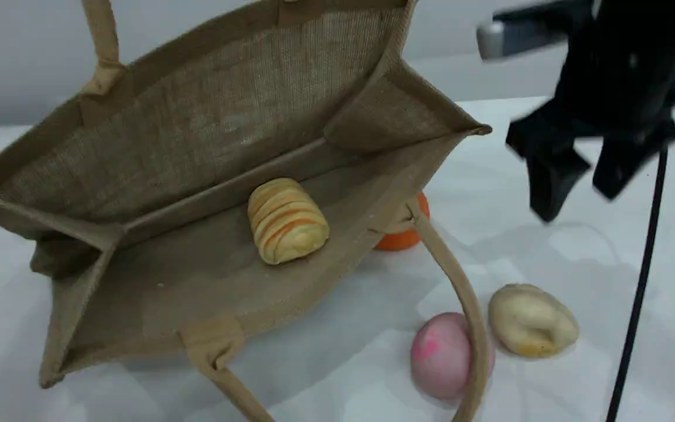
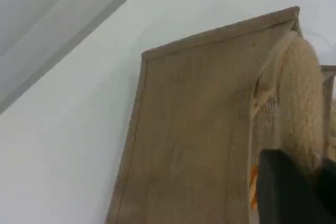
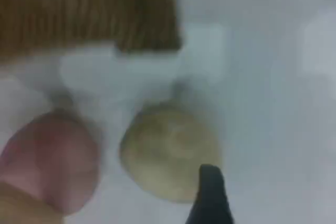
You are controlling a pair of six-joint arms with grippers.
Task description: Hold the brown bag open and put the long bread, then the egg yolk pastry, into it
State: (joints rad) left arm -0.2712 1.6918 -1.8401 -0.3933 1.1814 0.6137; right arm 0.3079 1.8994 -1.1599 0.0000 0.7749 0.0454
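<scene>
Jaws of the right gripper stand spread wide with nothing between them; it hangs in the air at the right of the scene view, tips pointing down, blurred, well above the egg yolk pastry. The left gripper is pressed together on the upper handle of the brown bag, holding that side up so the mouth gapes toward the scene camera

The scene view best shows the long bread lying inside the bag on its lower wall. It also shows the pastry on the table just beside a pink ball, with the bag's lower handle looping over the ball, and an orange fruit half hidden behind the bag's rim. The left wrist view gives the bag's outer side, a sliver of the bread inside and the handle against its black fingertip. The right wrist view, out of focus, looks down on pastry and ball, a dark fingertip over the pastry's edge

White tabletop, plain grey wall behind, black cable hanging at the right
</scene>
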